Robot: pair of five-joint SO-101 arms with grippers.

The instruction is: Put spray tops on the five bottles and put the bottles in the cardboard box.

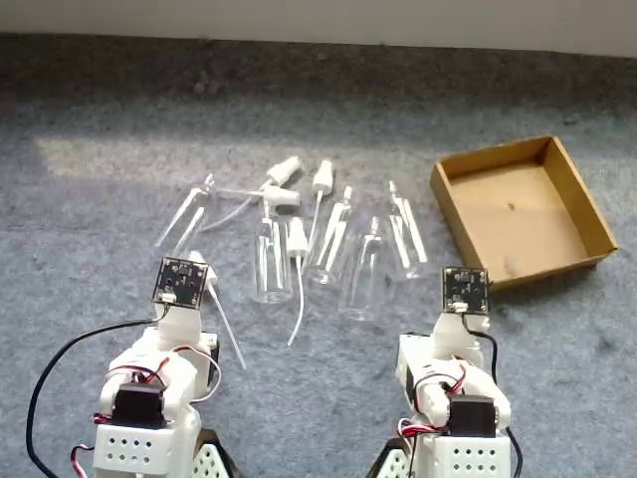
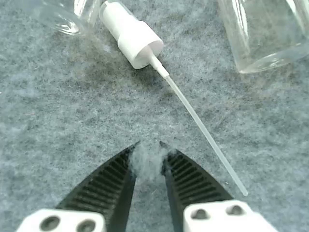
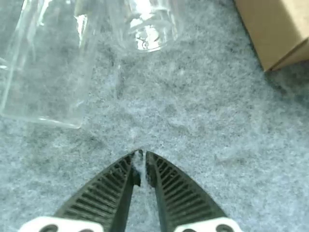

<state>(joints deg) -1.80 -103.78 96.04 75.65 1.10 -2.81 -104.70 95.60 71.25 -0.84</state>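
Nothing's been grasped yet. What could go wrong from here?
The clear bottles lie on their sides, close together; grasping one may roll or nudge its neighbours. The spray tops each trail a long thin tube that might bend or miss a bottle's neck.

White plastic shells, black motors. The left arm (image 1: pixel 159 383), farther from the cardboard box (image 1: pixel 518 219), trails a looping black cable (image 1: pixel 47 370); the right arm (image 1: pixel 453 383), nearer it, carries thin red wires (image 1: pixel 435 376). Each bears a black square board (image 1: pixel 182 282), probably a camera. Ribbed black fingers (image 2: pixel 113 181), white screw-holed mounts.
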